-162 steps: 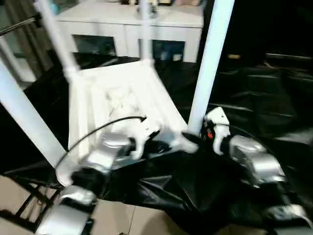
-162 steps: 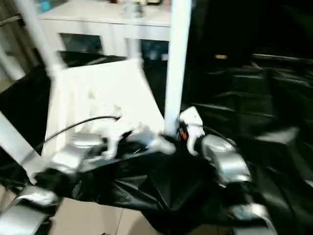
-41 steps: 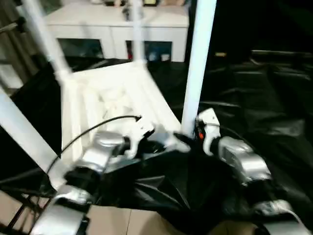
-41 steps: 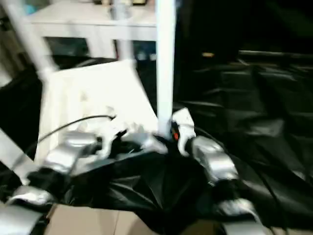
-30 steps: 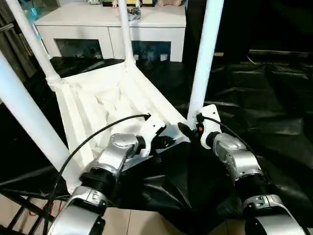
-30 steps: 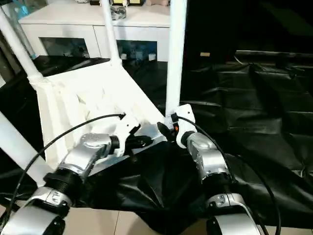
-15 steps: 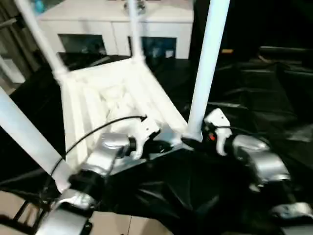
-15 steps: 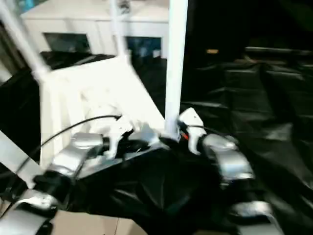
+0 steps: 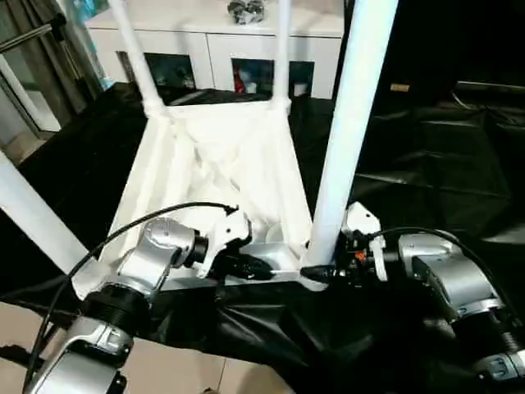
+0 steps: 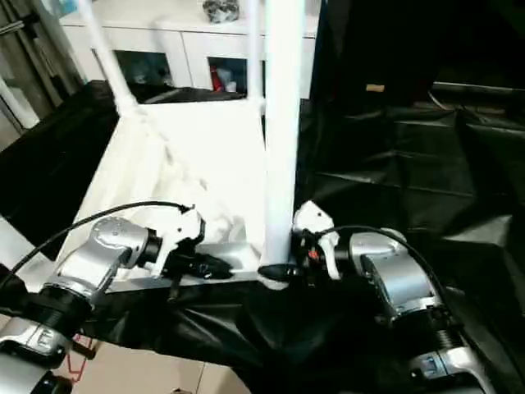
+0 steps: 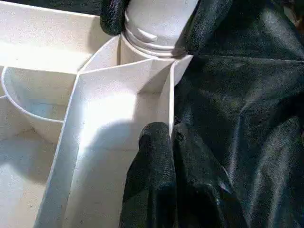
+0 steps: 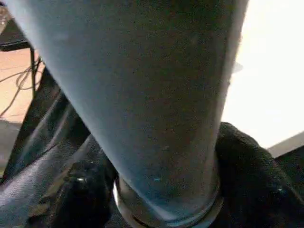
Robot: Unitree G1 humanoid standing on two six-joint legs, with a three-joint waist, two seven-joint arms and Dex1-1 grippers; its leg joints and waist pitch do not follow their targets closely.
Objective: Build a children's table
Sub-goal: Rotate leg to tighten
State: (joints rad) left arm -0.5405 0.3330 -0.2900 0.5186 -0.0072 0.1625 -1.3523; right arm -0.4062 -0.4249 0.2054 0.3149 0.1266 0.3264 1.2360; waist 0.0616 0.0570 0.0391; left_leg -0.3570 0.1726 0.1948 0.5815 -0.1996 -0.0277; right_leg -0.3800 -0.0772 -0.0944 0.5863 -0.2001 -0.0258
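My right gripper (image 9: 316,272) clasps the upright white tapered tube leg (image 9: 344,123) at its base — my left gripper (image 11: 172,137), clenched, pinches the white ribbed plastic tabletop (image 9: 221,156) rim beside its socket.

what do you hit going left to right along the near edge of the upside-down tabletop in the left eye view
near-left leg → left forearm → left gripper, shut on the tabletop rim → near-right leg in its corner socket → right gripper around that leg's base → right forearm
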